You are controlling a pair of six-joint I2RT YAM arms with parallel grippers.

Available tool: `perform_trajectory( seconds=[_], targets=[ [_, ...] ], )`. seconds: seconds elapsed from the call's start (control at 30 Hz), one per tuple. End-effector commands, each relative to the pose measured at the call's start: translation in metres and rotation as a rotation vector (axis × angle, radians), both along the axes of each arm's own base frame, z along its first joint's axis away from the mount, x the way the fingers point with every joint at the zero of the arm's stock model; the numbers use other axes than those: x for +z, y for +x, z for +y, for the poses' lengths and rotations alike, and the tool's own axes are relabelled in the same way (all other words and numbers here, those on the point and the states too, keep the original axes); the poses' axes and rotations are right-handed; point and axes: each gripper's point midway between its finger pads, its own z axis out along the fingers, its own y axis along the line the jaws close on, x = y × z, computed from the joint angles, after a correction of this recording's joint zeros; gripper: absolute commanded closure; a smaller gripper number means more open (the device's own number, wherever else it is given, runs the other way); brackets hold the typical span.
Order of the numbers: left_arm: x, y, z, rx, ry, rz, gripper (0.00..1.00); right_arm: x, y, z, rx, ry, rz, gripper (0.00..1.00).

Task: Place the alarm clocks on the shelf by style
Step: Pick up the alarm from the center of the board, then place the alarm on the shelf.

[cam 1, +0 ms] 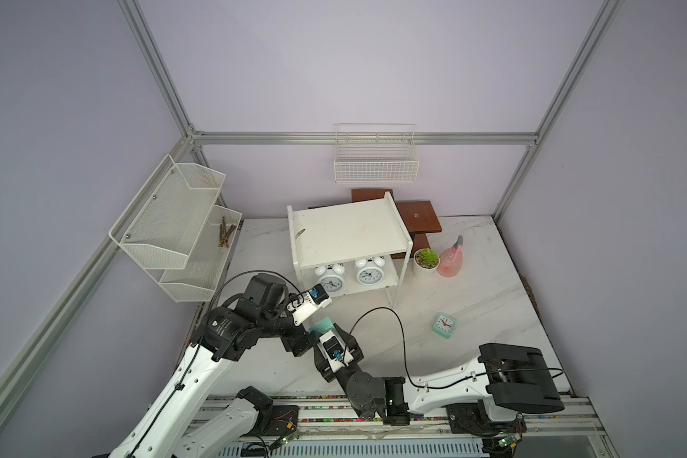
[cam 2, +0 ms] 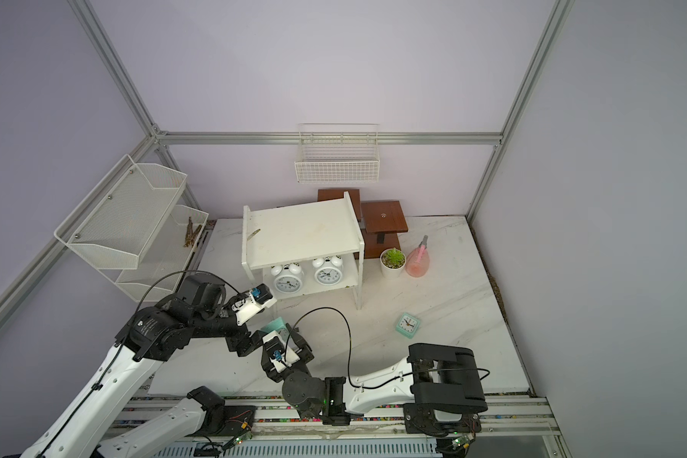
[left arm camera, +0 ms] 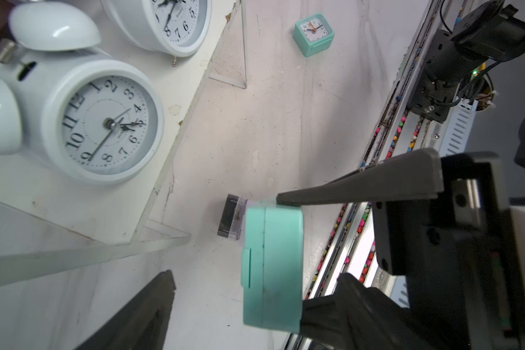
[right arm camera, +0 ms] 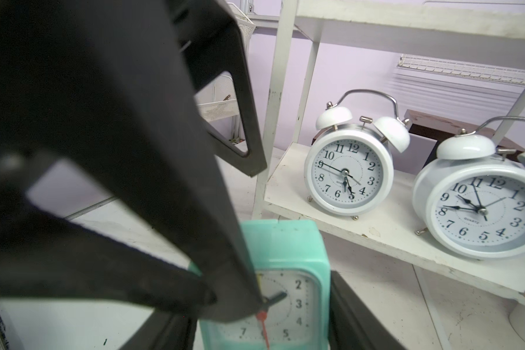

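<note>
Now, both arms meet near the front edge of the worktop [cam 1: 472, 301], left of centre, just in front of the shelf's front left leg. The right gripper [left arm camera: 288, 254] is closed on a mint green clock [left arm camera: 273, 266], its fingers [left arm camera: 361, 188] pressing one on each end of the case, and the dial faces the right wrist camera. The left gripper [right arm camera: 255, 239] is spread wide around that same clock and clamps nothing. One left finger [right arm camera: 170, 181] crosses in front of the dial and the other sits well behind the case. Whether that near finger touches the dial, I cannot tell.

Just past the held clock, a small dark-framed clock [left arm camera: 232, 218] lies on the worktop near that same shelf leg; in both top views the arms hide it. Over to the right of centre, the second mint green clock [cam 1: 445, 325] sits alone on the worktop, between the shelf's front right leg and the front right corner, well apart from both grippers.

And the shelf [cam 1: 346, 234] stands toward the middle of the back edge. On its lower board the left twin-bell clock [cam 1: 330, 279] and the right twin-bell clock [cam 1: 369, 271] stand upright side by side, dials toward the front edge.
</note>
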Motion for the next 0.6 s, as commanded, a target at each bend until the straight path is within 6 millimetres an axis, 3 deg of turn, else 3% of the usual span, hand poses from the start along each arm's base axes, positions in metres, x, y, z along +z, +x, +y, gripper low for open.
perform_trajectory(
  seconds=[0.0, 0.13, 0.3, 0.57],
  targets=[
    [0.011, 0.006, 0.009, 0.028, 0.016, -0.107, 0.12, 0.012, 0.013, -0.014, -0.029, 0.029, 0.046, 0.49],
    [0.018, 0.007, 0.023, 0.065, 0.05, -0.186, 0.09, 0.02, 0.026, -0.031, -0.064, 0.051, 0.071, 0.49],
    [0.022, 0.001, 0.03, 0.077, 0.045, -0.24, 0.07, 0.062, 0.034, -0.049, -0.069, 0.112, 0.083, 0.49],
    [-0.011, 0.003, 0.027, 0.074, 0.052, -0.205, 0.07, 0.136, 0.035, -0.044, -0.019, 0.183, 0.109, 0.5]
  ],
)
